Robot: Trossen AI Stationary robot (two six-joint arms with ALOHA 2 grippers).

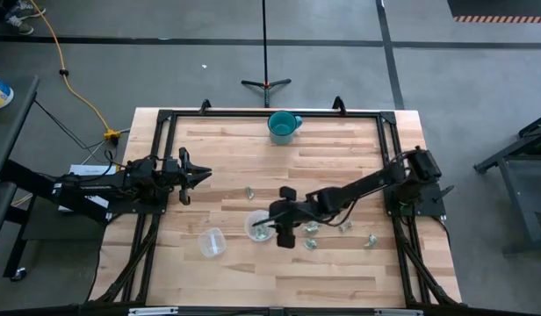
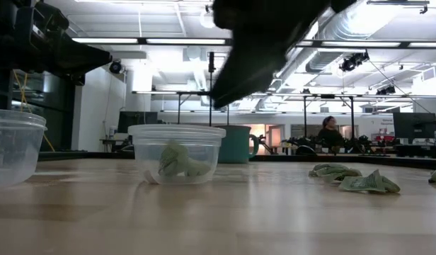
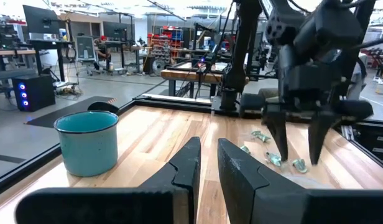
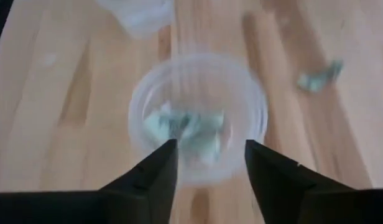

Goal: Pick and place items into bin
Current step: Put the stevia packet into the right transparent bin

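My right gripper (image 1: 272, 226) (image 4: 210, 155) hangs open over a clear plastic cup (image 1: 256, 226) (image 4: 198, 118) and touches nothing. Pale green shiny pieces (image 4: 185, 127) (image 2: 179, 163) lie on the cup's bottom. In the low view its dark fingers (image 2: 264, 49) are well above the cup's rim (image 2: 177, 131). More pieces lie loose on the wood: one (image 1: 250, 191) beyond the cup and several (image 1: 312, 230) (image 1: 371, 239) (image 2: 366, 184) to its right. My left gripper (image 1: 205, 175) (image 3: 209, 165) waits near the table's left edge, its fingers a narrow gap apart, holding nothing.
A second clear cup (image 1: 212, 242) (image 2: 13, 145) stands on the table nearer the front left. A teal mug (image 1: 284, 125) (image 3: 89, 140) stands near the far edge. A black frame (image 1: 165, 114) runs round the tabletop. A person (image 2: 330, 131) sits far back in the room.
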